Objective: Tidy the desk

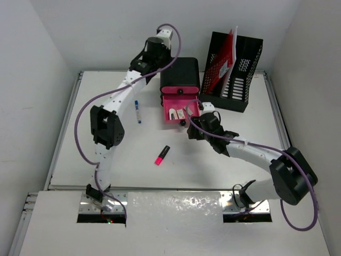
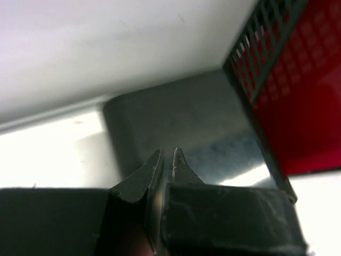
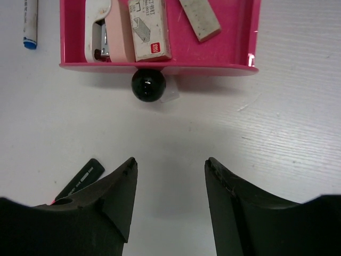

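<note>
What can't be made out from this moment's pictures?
- Left gripper: top view, its own wrist covers it; the blurred left wrist view does not show whether it touches the black box.
- Pink drawer: right wrist view, its back is cut off by the top edge.
- Highlighter: right wrist view, partly behind a finger of the right gripper.
- Staple box: print too small to read.

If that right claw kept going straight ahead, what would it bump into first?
Probably the black knob on the pink drawer, ahead of the open right gripper, with only bare desk between; height is unclear.
</note>
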Controlling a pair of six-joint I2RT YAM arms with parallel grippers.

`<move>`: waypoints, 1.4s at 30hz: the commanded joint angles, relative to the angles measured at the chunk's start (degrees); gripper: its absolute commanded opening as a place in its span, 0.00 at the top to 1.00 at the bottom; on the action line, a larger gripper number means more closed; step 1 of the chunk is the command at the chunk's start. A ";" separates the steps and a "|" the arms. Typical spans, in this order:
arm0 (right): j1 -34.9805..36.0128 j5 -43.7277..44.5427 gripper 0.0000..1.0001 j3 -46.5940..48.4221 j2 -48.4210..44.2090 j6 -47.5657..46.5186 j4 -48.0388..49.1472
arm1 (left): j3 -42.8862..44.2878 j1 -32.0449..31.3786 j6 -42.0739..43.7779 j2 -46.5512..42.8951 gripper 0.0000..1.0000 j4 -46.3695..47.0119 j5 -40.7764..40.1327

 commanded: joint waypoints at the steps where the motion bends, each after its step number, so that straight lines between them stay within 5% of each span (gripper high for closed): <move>1: 0.18 -3.29 0.48 2.82 2.44 1.57 4.65 | 0.11 -0.76 0.31 2.18 1.00 6.29 6.75; 22: 0.18 -6.47 0.46 15.21 22.03 -2.55 15.29 | -8.59 0.56 -2.96 5.79 1.00 9.82 9.92; 42: 0.27 5.22 0.43 23.48 27.57 -20.13 25.13 | -12.02 0.56 -1.81 4.56 1.00 6.30 10.10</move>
